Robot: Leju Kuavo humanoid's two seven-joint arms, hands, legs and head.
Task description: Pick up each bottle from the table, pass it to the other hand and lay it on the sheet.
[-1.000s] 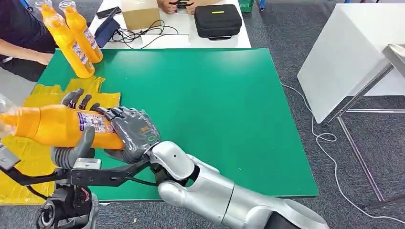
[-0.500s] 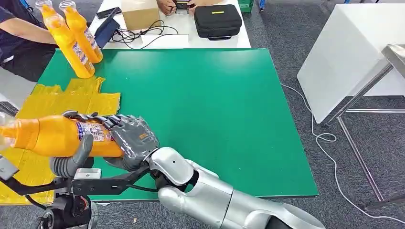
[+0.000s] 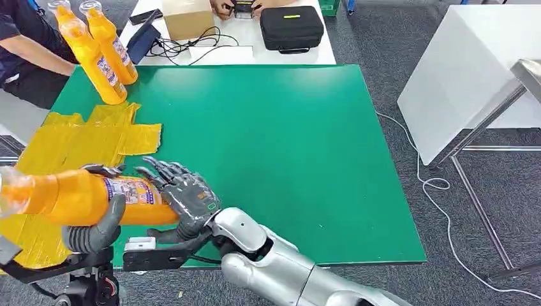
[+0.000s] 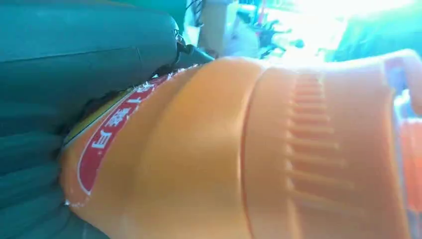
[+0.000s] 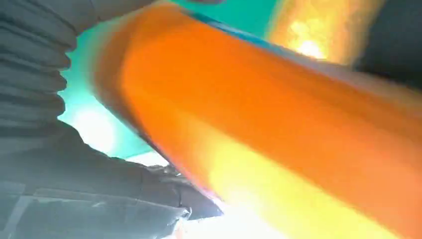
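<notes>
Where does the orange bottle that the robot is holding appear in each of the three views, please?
Head view: the orange bottle lies sideways at lower left, between the left hand and right hand.
Left wrist view: its ribbed shoulder and body take up most of the picture.
Right wrist view: its body runs diagonally across, blurred.
Shared landmark: the green table, seen at.

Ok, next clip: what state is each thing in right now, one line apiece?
Held orange bottle: lying sideways, gripped by the left hand above the sheet.
Left hand: fingers wrapped around the bottle's middle.
Right hand: cupping the bottle's base, fingers spreading.
Two orange bottles: standing upright at the table's far left corner.
Yellow sheet: spread flat, wrinkled, no bottle on it.
Black case: closed.
</notes>
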